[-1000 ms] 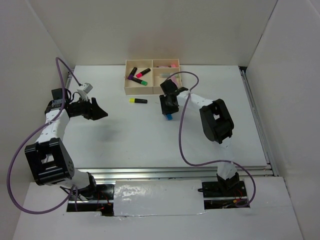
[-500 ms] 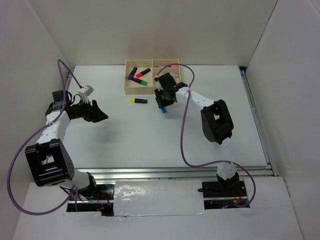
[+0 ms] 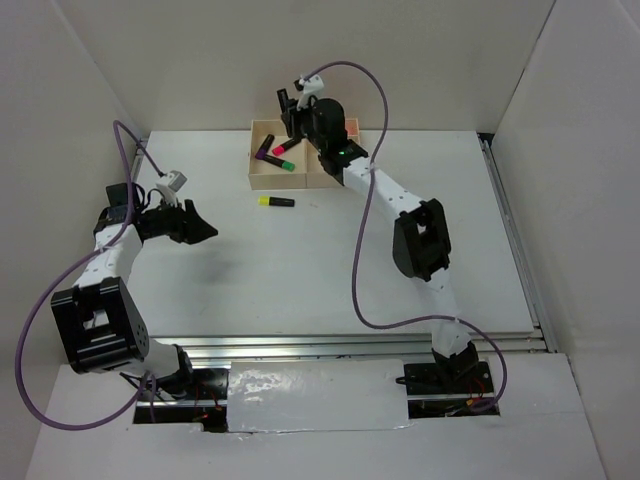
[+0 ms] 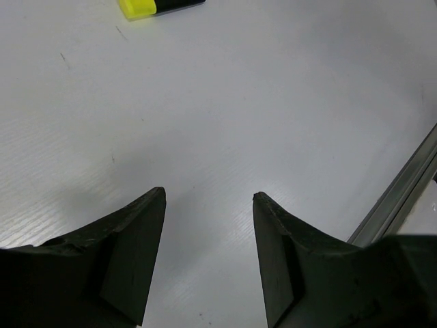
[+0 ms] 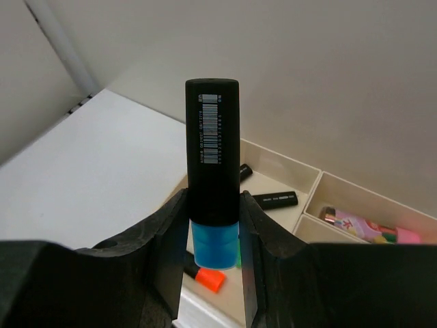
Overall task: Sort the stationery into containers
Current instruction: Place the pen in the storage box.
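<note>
Beige tray point(image 3: 275, 183), large section point(image 3: 262, 165): perhaps three markers point(image 3: 283, 163) | right gripper point(image 5: 213, 205) grips blue marker point(image 5: 212, 137) | left gripper point(image 4: 208, 198) spread, empty

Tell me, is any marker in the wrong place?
Yes: one yellow-tipped black highlighter lies alone on the table, outside the beige tray, on its near side. The right gripper holds a blue-tipped highlighter above the tray.

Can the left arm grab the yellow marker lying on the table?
Probably yes. The left gripper is open, and the yellow marker lies alone on the bare table ahead of it, with nothing between them.
</note>
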Action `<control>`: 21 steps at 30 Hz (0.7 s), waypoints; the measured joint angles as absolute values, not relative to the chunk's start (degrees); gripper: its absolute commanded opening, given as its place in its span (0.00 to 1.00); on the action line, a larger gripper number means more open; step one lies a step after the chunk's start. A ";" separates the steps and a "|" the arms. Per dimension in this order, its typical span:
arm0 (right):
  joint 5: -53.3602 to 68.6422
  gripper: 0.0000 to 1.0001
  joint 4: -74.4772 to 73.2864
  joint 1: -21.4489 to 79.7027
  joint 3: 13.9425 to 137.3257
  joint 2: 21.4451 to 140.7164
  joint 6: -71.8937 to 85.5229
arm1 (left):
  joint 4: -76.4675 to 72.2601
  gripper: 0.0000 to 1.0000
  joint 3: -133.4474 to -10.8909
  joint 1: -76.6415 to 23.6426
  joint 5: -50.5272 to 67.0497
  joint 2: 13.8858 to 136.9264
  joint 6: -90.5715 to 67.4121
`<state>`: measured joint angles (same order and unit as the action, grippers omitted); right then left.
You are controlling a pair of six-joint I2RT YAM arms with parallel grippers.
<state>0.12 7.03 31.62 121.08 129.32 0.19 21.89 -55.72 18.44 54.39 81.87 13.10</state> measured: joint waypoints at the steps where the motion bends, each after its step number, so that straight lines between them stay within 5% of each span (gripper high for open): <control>1: -0.27 0.08 8.64 31.62 122.37 131.55 0.56 | 21.87 0.66 -55.70 18.44 54.37 81.78 13.15; 5: -0.95 0.41 11.86 31.62 125.38 140.55 2.85 | 21.76 0.66 -54.85 18.24 54.33 80.64 13.41; 6: -0.95 0.60 12.19 31.62 125.38 142.26 3.40 | 21.67 0.66 -54.28 18.24 54.30 80.07 13.39; 9: -1.10 0.78 13.15 31.59 125.38 146.34 4.05 | 21.30 0.67 -52.95 18.13 54.26 78.94 13.26; 15: -0.84 0.84 14.41 31.09 124.14 146.54 4.86 | 14.98 0.68 -49.52 14.35 51.09 77.32 10.31; 21: 0.12 0.70 14.57 29.80 106.17 128.20 6.87 | 2.48 0.59 -46.81 3.95 39.51 77.19 2.72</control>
